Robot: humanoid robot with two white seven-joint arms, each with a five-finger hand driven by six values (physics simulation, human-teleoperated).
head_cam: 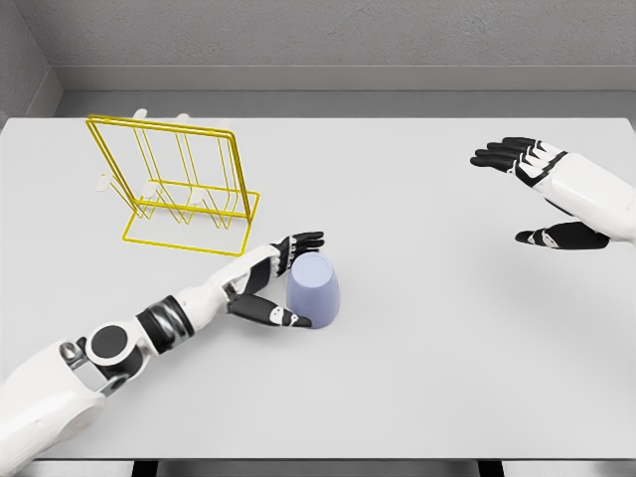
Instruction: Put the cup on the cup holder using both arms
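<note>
A pale grey flat surface (417,378) fills most of the head view, backed by a grey wall. At its far left stands the yellow wire cup holder (184,189) — a rectangular base frame with upright wire loops leaning slightly, with the left forearm and hand close to its front right corner.

The left white arm comes in from the lower left corner and stretches across the surface toward the middle. Its left hand (281,283) is open beside a lavender plastic cup (315,290), which sits upside down on the surface, narrower end up, near the centre and in front of the cup holder's right corner. The black fingers (303,240) reach past the cup's far side and the thumb lies by its near side, but the hand does not yet grip the cup.

The right hand (542,194) hovers at the right edge — fingers spread and relaxed, thumb below, holding nothing, well apart from the cup.
</note>
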